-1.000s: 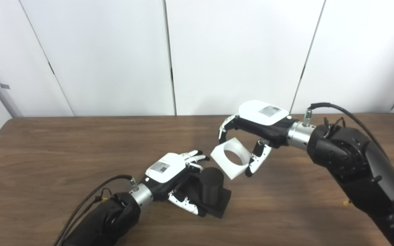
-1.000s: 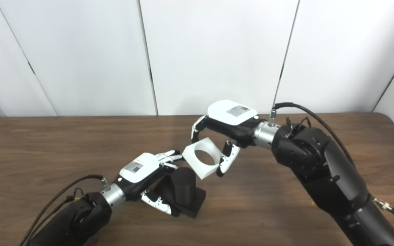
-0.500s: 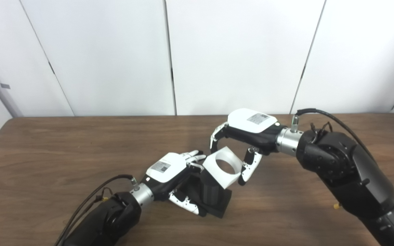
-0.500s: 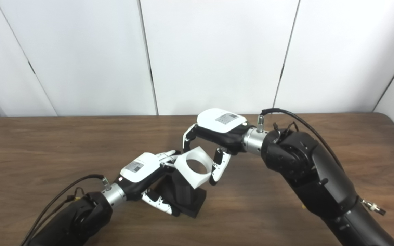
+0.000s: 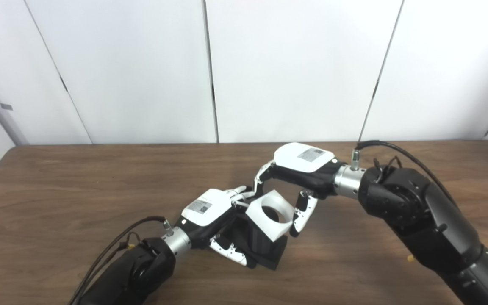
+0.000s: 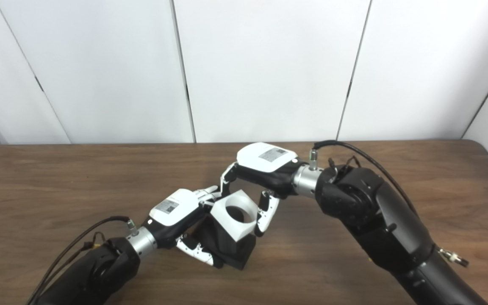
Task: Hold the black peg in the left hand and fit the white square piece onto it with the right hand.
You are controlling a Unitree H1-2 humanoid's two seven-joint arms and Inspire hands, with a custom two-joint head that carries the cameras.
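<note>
Right hand (image 5: 297,169) pinches white square piece (image 5: 269,214), hole over black peg (image 5: 265,245); left hand (image 5: 210,212) clasps peg. Level piece, press straight down.

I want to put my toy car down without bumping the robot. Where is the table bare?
The table is bare along its far edge by the wall, and in the left part beyond the left hand. It is crowded in the middle: there the right hand holds the white square piece over the black peg.

Wooden table (image 5: 57,203), white wall panels (image 5: 295,67)
</note>
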